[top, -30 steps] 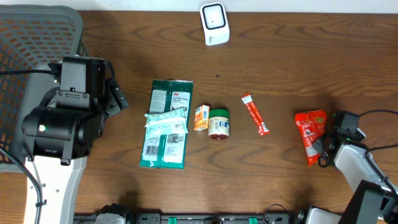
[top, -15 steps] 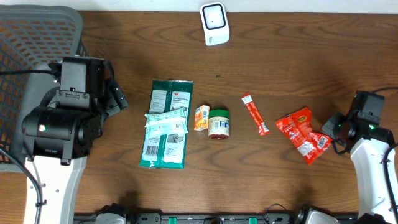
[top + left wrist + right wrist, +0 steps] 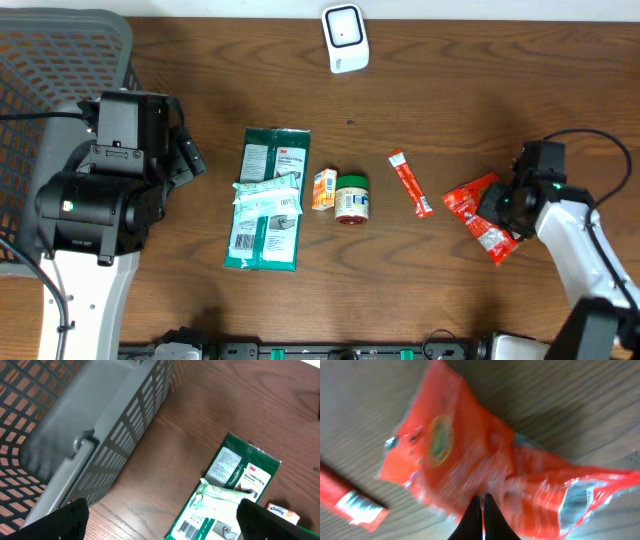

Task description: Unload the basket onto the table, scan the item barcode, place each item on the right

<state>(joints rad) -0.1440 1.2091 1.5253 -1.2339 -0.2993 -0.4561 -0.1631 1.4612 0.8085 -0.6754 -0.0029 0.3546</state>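
The right hand (image 3: 503,203) is pressed together just above the red packet (image 3: 466,204), not holding it. From the right wrist view its two dark fingers (image 3: 474,522) meet above the crinkled foil with no gap between them. The packet is at the 3 o'clock side of the counter (image 3: 470,90), lying slantwise, just to the 3 o'clock side of a thin red sachet (image 3: 410,183) but not touching it. The white scanner (image 3: 345,38) stands at the 12 o'clock edge, well apart from the packet.

The left hand (image 3: 162,510) is spread wide at the 9 o'clock side, holding nothing, beside the grey basket (image 3: 60,50). Near the counter's middle lie a green glove pack (image 3: 268,200), a small orange box (image 3: 324,188) and a little jar (image 3: 352,198), with the box touching the jar.
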